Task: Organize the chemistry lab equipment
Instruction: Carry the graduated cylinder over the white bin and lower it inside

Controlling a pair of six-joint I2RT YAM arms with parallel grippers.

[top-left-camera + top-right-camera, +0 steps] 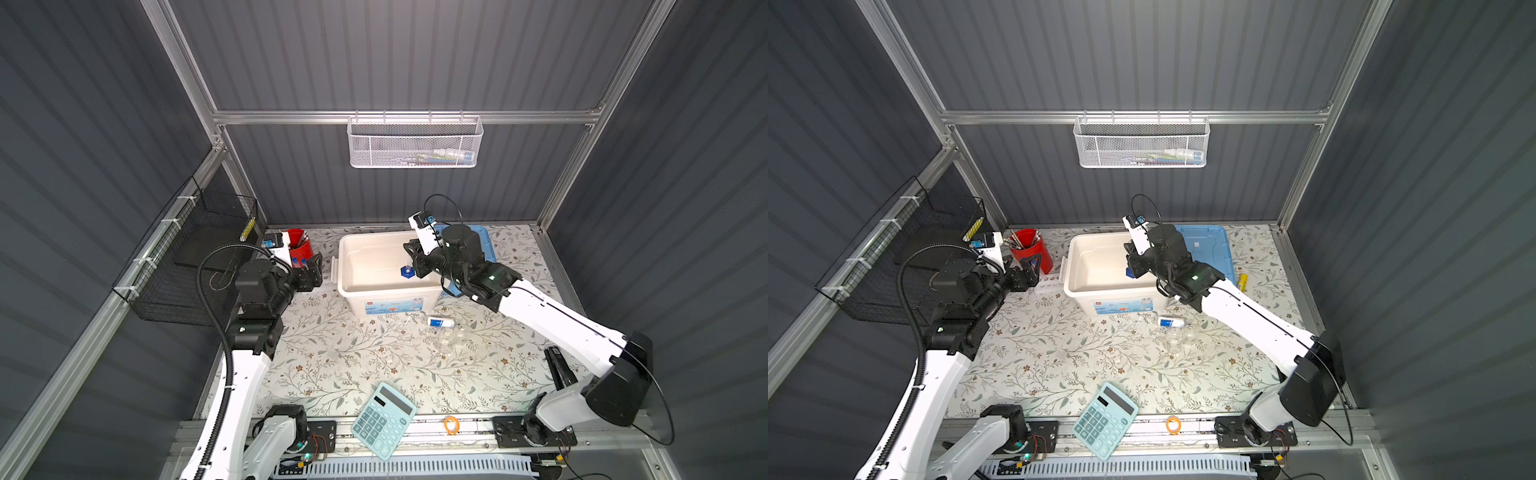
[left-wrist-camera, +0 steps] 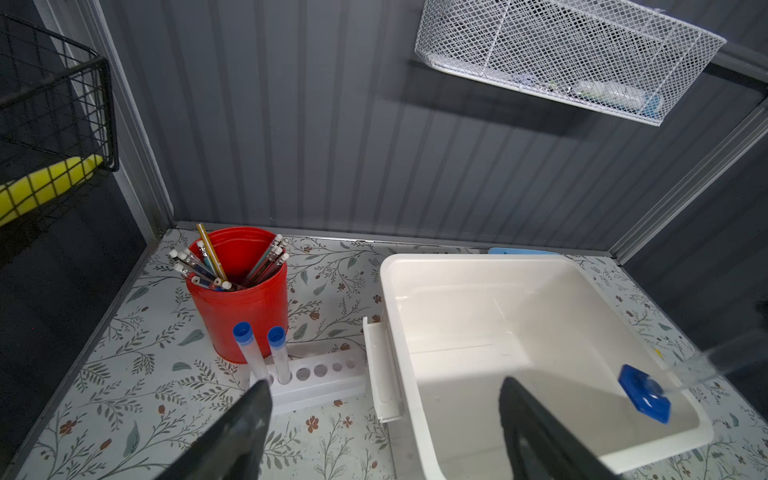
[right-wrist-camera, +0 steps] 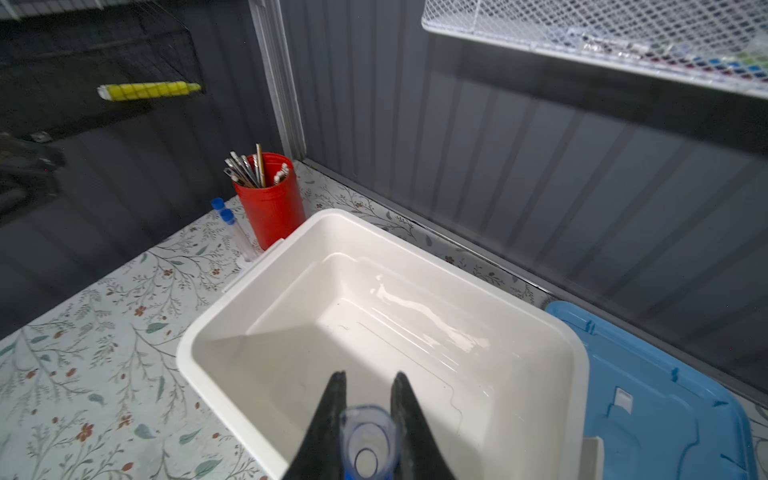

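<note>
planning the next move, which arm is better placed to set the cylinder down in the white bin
Right: the right gripper grips the cylinder over the white bin; the left gripper is open and empty.

Your top views look down from high over the near edge, facing the far wall, and both take in the whole table [image 1: 332, 353]. Your left wrist view sits low at the far left, close, facing far and right. Your right wrist view hangs just over the bin [image 3: 257, 316], facing far left. Both wrist views share bin, cup [image 2: 237, 307] and cylinder [image 2: 644, 392].
</note>
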